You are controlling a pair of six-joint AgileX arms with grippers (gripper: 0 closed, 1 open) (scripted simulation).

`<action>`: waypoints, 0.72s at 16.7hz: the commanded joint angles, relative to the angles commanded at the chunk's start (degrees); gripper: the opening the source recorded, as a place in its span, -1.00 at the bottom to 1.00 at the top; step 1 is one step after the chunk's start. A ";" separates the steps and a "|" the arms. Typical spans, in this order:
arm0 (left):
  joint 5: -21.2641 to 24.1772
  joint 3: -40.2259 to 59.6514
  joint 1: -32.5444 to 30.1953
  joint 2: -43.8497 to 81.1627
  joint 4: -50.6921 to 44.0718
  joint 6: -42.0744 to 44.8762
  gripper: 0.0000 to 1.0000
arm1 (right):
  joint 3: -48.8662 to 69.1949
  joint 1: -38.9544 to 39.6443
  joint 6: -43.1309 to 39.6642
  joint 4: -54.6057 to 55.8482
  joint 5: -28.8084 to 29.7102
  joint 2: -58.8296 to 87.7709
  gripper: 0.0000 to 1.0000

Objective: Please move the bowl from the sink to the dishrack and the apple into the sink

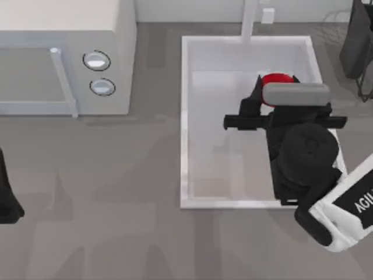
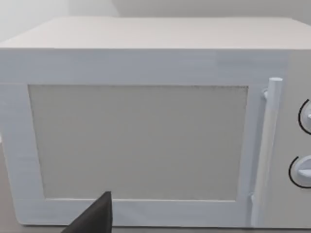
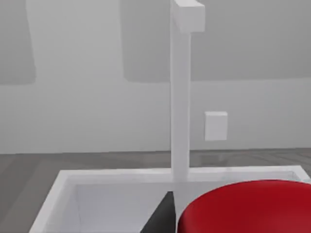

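While the apple is held over the basin, the scene is laid out as follows.

Right gripper [image 1: 269, 93]: placed over the right half of the sink [image 1: 186, 116], wrist reaching in from the table's lower right; the jaws are judged closed on the apple, though the fingers are largely hidden by the wrist.

Apple [image 1: 275, 79]: seen as a red cap just beyond the wrist in the top view; in the right wrist view the apple [image 3: 248, 208] sits right under the camera, over the basin. Whether the floor is touched cannot be told.

Sink: white basin, faucet [image 3: 181, 97] at the far rim.

Dishrack [image 1: 335, 23]: thin dark wires at the table's upper right corner, mostly hidden by a dark shape.

Left gripper [image 1: 7, 201]: parked at the table's left edge, facing the microwave [image 2: 146, 126].

Step in hand: apple-into-sink is judged nearly done.

Next move: a short lowering and a release are called for, then a clean lift clear of the rim.
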 joint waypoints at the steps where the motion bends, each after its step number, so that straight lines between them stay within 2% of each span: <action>1: 0.00 0.00 0.00 0.00 0.00 0.00 1.00 | -0.43 -0.03 -0.05 3.37 0.09 2.71 -1.00; 5: 0.00 0.00 0.00 0.00 0.00 0.00 1.00 | -2.57 -0.54 -0.22 10.92 -0.10 9.74 -1.00; 10: 0.00 0.00 0.00 0.00 0.00 0.00 1.00 | -2.81 -0.61 -0.23 11.32 -0.16 10.15 -1.00; 12: 0.00 0.00 0.00 0.00 0.00 0.00 1.00 | -2.81 -0.61 -0.23 11.32 -0.16 10.15 -0.70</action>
